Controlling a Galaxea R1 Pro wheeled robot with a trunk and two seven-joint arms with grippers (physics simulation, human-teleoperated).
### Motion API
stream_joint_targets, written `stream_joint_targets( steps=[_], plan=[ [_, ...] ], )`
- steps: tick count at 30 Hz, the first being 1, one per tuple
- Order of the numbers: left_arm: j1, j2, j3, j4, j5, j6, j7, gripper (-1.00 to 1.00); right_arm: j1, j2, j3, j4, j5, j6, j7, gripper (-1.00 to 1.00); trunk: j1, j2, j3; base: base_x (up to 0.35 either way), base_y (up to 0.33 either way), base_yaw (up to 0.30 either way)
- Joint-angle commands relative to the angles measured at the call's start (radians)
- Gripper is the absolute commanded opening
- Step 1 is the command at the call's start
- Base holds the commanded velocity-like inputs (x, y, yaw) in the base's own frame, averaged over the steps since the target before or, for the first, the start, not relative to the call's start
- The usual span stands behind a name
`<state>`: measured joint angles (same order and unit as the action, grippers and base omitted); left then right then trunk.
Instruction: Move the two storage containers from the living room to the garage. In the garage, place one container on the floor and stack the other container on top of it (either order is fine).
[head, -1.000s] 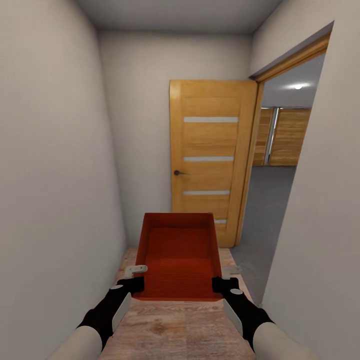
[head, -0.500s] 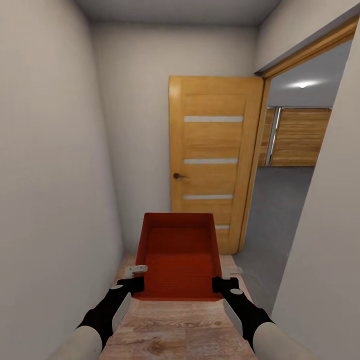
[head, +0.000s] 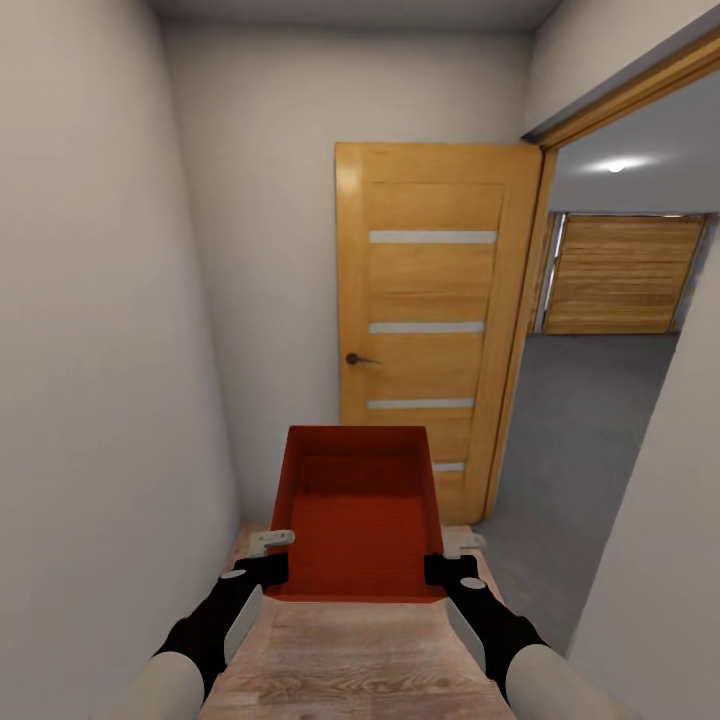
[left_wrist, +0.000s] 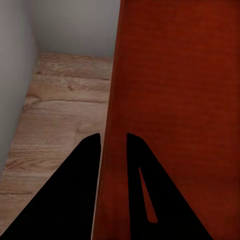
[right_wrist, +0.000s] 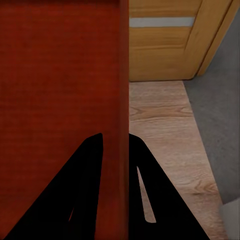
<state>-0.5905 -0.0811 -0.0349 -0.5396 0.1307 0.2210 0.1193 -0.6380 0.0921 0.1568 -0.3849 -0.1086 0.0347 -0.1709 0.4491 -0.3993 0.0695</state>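
Note:
I carry one orange-red storage container (head: 358, 515) in front of me, held level above the wood plank flooring. My left gripper (head: 272, 560) is shut on its left wall and my right gripper (head: 446, 560) is shut on its right wall. In the left wrist view the black fingers (left_wrist: 90, 150) straddle the container wall (left_wrist: 112, 100). The right wrist view shows the same clamp on the opposite wall (right_wrist: 123, 100). Through the doorway at right lies the garage's grey concrete floor (head: 580, 440).
A narrow white-walled hallway encloses me, with a wall (head: 90, 380) close on the left. The orange-wood door (head: 430, 320) with glass slits stands open ahead. Beyond the doorway a wooden panelled garage door (head: 620, 275) is visible. The right wall edge (head: 650, 560) is near.
The view has moved forward, so the door looks larger and more of the garage shows. The container and both grippers hold the same pose.

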Motion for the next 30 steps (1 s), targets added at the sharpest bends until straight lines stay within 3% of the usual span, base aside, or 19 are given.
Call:
stream_joint_targets(
  steps=[1, 30],
  plan=[
    [0.000, 0.027, 0.025, -0.003, 0.003, 0.006, 0.013, -1.00, 0.000, -0.009, -0.013, -0.002, -0.008, 0.004, -0.010, -1.00, 0.001, -0.001, 0.000, 0.322, 0.000, 0.000],
    [0.000, 0.027, 0.024, -0.005, 0.003, 0.006, 0.013, -1.00, 0.000, -0.009, -0.013, -0.003, -0.008, 0.004, -0.010, -1.00, 0.001, -0.001, 0.000, 0.322, 0.000, 0.000]
  ],
)
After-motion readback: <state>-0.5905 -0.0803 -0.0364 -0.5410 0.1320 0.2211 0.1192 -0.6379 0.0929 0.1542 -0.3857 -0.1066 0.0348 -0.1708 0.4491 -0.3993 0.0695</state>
